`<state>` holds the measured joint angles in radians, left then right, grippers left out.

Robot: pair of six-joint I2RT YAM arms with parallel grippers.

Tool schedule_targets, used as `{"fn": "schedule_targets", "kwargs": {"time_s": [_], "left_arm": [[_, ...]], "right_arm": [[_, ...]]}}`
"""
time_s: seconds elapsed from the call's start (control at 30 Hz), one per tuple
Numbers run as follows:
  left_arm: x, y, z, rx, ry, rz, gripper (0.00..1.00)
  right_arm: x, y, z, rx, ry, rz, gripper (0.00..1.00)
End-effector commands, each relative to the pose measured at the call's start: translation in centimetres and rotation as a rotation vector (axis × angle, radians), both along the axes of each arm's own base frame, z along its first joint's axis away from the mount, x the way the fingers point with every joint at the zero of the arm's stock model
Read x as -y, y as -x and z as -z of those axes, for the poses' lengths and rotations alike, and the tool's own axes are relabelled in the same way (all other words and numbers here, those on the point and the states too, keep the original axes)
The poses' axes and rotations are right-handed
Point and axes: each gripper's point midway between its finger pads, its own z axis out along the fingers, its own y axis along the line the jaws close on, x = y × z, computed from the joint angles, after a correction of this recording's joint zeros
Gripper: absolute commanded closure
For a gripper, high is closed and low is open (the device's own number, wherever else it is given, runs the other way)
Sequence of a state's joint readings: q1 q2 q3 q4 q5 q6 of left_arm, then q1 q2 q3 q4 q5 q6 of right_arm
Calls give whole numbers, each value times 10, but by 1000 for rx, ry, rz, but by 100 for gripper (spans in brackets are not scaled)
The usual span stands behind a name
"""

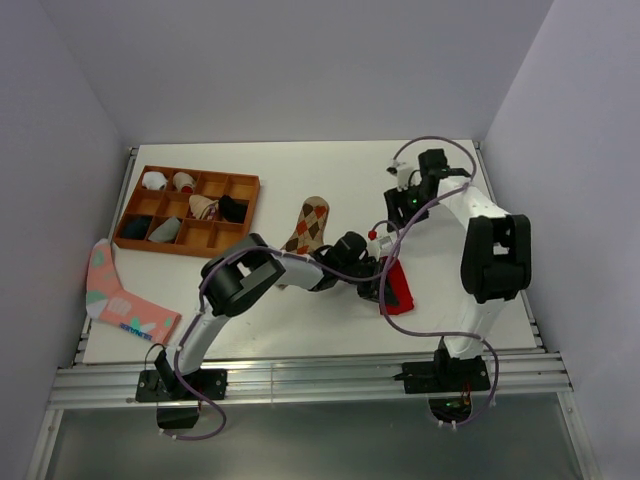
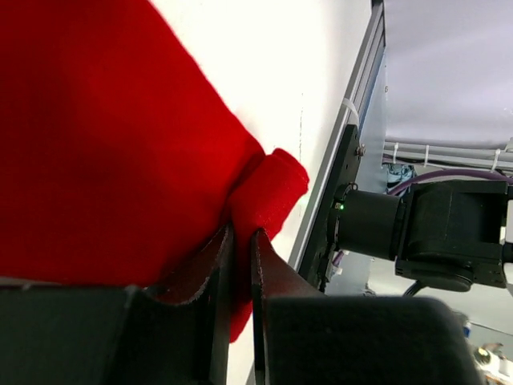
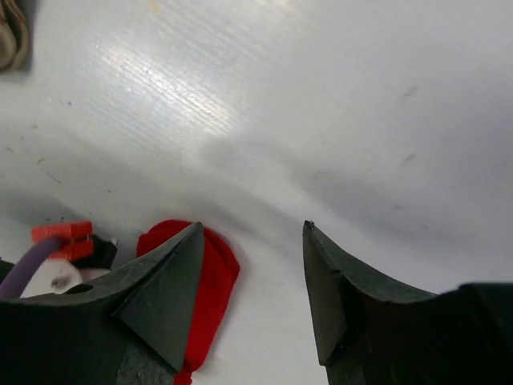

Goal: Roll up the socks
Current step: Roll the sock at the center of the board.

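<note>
The bright red sock lies on the white table right of centre, and it fills the left wrist view. My left gripper is shut on a fold at that sock's edge, with red fabric pinched between the two fingers. The tan-brown argyle sock lies flat a little to the left, apart from both grippers. My right gripper hovers behind the red sock with its jaws open and nothing between them. The red sock's rounded end shows just beside its left finger.
A brown compartment tray holding several rolled socks stands at the back left. A pink sock with teal and white markings lies at the table's left edge. The right arm's base and the table's metal rail stand close to the red sock.
</note>
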<state>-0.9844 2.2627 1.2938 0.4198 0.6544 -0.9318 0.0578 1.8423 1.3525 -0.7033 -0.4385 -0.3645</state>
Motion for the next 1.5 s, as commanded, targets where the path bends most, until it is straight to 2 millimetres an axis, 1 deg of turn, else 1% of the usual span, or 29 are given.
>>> {"fn": "schedule_targets", "kwargs": {"time_s": [0.0, 0.03, 0.07, 0.13, 0.17, 0.2, 0.23, 0.27, 0.3, 0.33, 0.37, 0.43, 0.47, 0.53, 0.57, 0.63, 0.67, 0.7, 0.73, 0.77, 0.8, 0.83, 0.9, 0.93, 1.0, 1.13, 1.23, 1.33, 1.47], "left_arm": [[-91, 39, 126, -215, -515, -33, 100], [-93, 39, 126, -222, -526, -34, 100], [-94, 39, 126, -234, -537, -34, 100], [-95, 36, 126, -239, -546, -36, 100], [-95, 35, 126, -238, -553, -34, 100], [-100, 35, 128, -245, -579, -30, 100], [-100, 34, 127, -243, -583, -30, 100], [-98, 29, 124, -241, -580, -31, 100], [-105, 31, 127, -251, -611, -21, 100], [-108, 27, 129, -254, -626, -24, 100], [-106, 21, 128, -242, -629, -17, 100], [-108, 14, 126, -260, -641, -18, 100], [-111, 11, 128, -258, -652, -14, 100], [-112, 5, 125, -268, -662, -15, 100], [-113, 2, 125, -268, -667, -14, 100], [-116, -1, 126, -272, -677, -6, 100], [-116, -4, 124, -277, -684, -6, 100], [-117, -5, 125, -273, -685, 2, 100], [-113, -10, 123, -263, -679, 5, 100], [-116, -10, 123, -270, -692, 7, 100], [-115, -10, 122, -269, -691, 10, 100], [-116, -10, 122, -271, -699, 15, 100], [-116, -11, 122, -266, -704, 18, 100], [-115, -12, 122, -267, -702, 17, 100], [-115, -11, 123, -269, -705, 19, 100], [-115, -10, 123, -277, -702, 24, 100], [-115, -10, 123, -279, -702, 25, 100], [-115, -9, 124, -283, -703, 28, 100], [-115, -9, 124, -284, -705, 32, 100]], "right_arm": [[25, -13, -30, 94, -44, 86, 40], [28, -12, -33, 96, -64, 88, 40], [39, -9, -33, 91, -75, 113, 40], [48, -5, -39, 107, -75, 100, 40], [49, 3, -38, 98, -85, 90, 40], [55, 8, -43, 116, -83, 86, 41], [57, 12, -42, 137, -64, 38, 41], [57, 27, -34, 103, -57, 10, 41], [53, 33, -37, 117, -65, -25, 43], [54, 40, -34, 132, -49, -77, 44], [50, 56, -28, 112, -55, -116, 44], [50, 65, -21, 132, -26, -185, 45], [49, 76, -18, 136, -24, -215, 46], [50, 83, -15, 172, 3, -270, 46], [49, 91, -8, 168, 3, -292, 47], [48, 97, -10, 211, 15, -346, 48], [46, 105, -5, 207, 11, -366, 48], [45, 107, -7, 226, 15, -382, 48], [43, 113, -3, 232, 12, -410, 48], [41, 116, -6, 247, 11, -426, 47], [39, 120, -6, 256, 5, -450, 47], [34, 129, -8, 272, -15, -494, 46], [30, 136, -9, 283, -19, -528, 44], [26, 144, -6, 279, -24, -559, 43], [17, 152, -6, 292, -26, -616, 42], [2, 169, 4, 275, -24, -716, 41], [-10, 177, 8, 274, -14, -781, 40], [-19, 178, 8, 309, 4, -814, 39], [-25, 180, 9, 323, 20, -845, 36]]}}
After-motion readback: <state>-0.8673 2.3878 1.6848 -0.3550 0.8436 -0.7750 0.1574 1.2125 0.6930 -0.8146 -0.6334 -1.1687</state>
